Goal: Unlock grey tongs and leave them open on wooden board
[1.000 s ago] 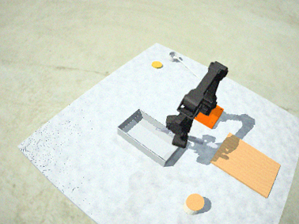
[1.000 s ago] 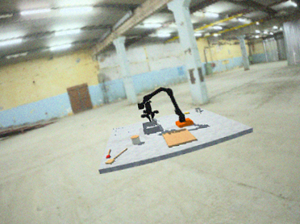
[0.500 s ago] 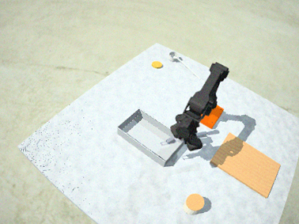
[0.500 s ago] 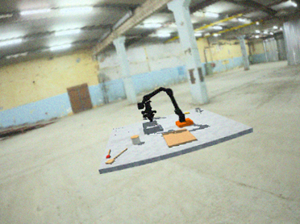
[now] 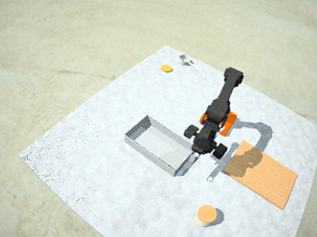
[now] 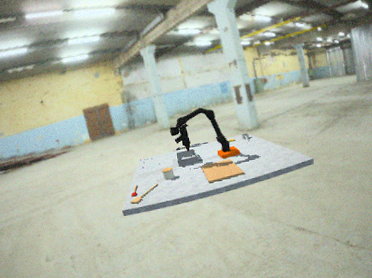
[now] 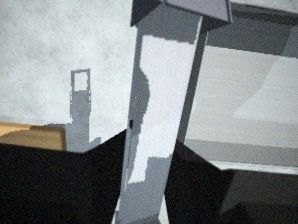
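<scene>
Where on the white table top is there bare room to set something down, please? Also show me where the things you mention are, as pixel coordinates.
There is room between the roasting tin (image 5: 151, 156) (image 6: 197, 162) and the yellow disc (image 5: 166, 68). Crowded: the strip from the tin to the wooden board (image 5: 265, 177) (image 6: 222, 172), under the arm.

In the top view, the roasting tin (image 5: 149, 156) (image 6: 191, 161) (image 7: 245, 151) lies on the table (image 5: 90, 158) (image 6: 274, 163) (image 7: 40, 50), left of the arm's base (image 5: 231, 123) (image 6: 228, 153). The board (image 5: 271, 181) (image 6: 223, 173) (image 7: 35, 138) lies below and right of that base, and the round pot (image 5: 207, 215) (image 6: 168, 173) stands below the tin, left of the board. Near the far corner, the disc (image 5: 166, 68) is just left of the ladle (image 5: 183, 59). The tongs (image 5: 189, 161) (image 7: 162, 100) are in the gripper (image 5: 205, 145) (image 6: 187, 149) (image 7: 146, 136), by the tin's near end. In the exterior view, two utensils (image 6: 136, 200) (image 6: 134, 194) lie side by side at the front left, before the pot
</scene>
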Controlling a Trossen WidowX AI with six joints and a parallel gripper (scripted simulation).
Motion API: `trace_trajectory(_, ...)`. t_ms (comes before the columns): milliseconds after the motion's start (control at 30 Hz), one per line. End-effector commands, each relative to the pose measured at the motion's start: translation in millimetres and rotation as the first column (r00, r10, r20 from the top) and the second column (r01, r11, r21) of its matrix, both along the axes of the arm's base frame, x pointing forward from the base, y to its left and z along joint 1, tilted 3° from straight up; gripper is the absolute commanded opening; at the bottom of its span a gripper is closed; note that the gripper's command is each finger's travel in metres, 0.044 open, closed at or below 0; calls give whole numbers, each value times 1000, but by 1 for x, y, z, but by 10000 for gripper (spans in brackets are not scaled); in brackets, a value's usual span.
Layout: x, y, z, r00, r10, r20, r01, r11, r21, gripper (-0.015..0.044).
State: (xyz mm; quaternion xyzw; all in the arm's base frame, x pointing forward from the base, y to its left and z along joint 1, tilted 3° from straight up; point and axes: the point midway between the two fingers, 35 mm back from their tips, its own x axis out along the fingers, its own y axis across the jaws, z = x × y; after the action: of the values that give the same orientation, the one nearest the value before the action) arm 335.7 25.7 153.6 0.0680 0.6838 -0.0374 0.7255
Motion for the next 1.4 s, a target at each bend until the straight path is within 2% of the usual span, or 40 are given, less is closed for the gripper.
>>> trace_trajectory(0,2,7,5,985,171,14,-171,985,-16,-150)
trace_trajectory(333,2,24,10,841,540,18,-539,841,-47,-150)
trace_trajectory(733,0,45,16,497,868,7,-864,496,-83,-150)
trace_trajectory(1067,-2,62,20,121,993,-14,-987,119,-106,-150)
trace_trajectory(1367,-5,78,25,-234,971,-40,-964,-238,-119,-150)
